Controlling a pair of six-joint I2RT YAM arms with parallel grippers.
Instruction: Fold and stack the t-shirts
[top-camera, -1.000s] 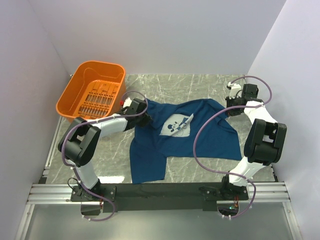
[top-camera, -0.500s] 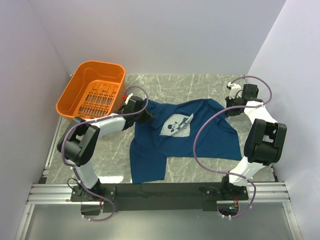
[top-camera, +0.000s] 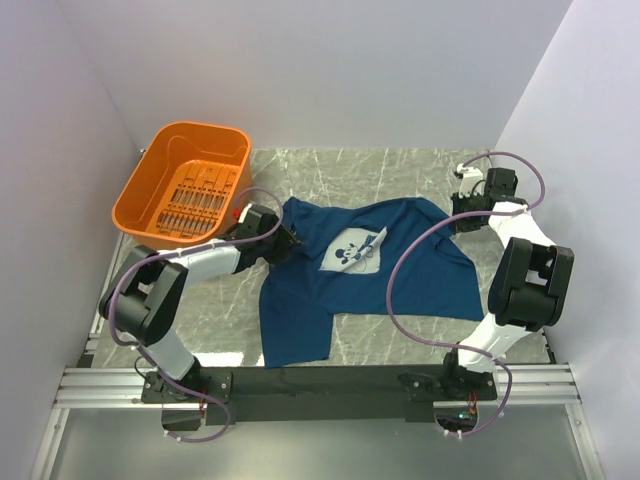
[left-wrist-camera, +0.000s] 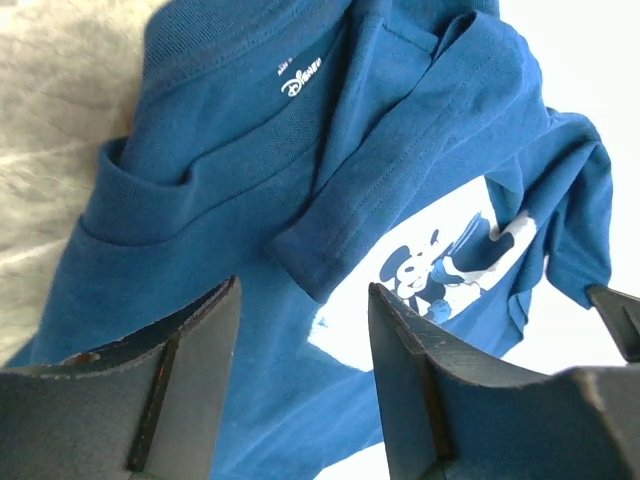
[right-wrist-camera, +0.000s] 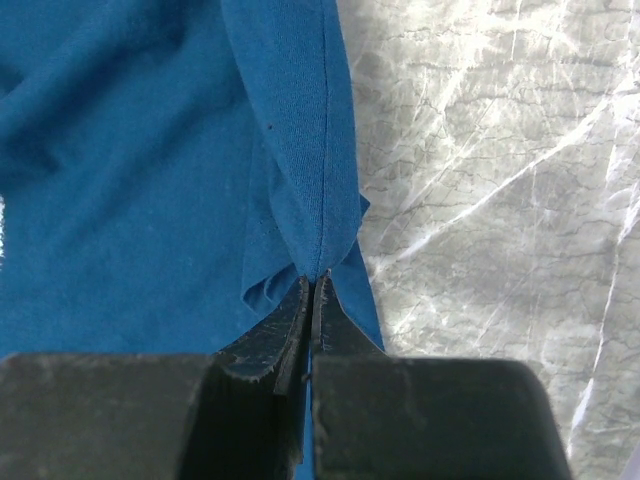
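A dark navy t-shirt (top-camera: 330, 290) lies loosely spread on the marble table, its pale cartoon-mouse print (top-camera: 355, 250) facing up. My left gripper (top-camera: 287, 243) hovers at the shirt's upper left, near the collar. In the left wrist view that gripper (left-wrist-camera: 300, 335) is open, with only the t-shirt (left-wrist-camera: 200, 220) and its folded sleeve below the gap. My right gripper (top-camera: 458, 216) sits at the shirt's upper right edge. Seen from the right wrist, this gripper (right-wrist-camera: 315, 282) is shut on a pinched fold of the t-shirt (right-wrist-camera: 130, 160).
An orange plastic basket (top-camera: 150, 210) stands tilted at the back left, close behind my left arm. Bare marble table (right-wrist-camera: 500, 150) shows right of the shirt. White walls close in on the left, back and right.
My left gripper has opened and let go of the shirt's collar area, then drawn back slightly toward the near left. The right gripper has stayed put, still pinching the cloth.
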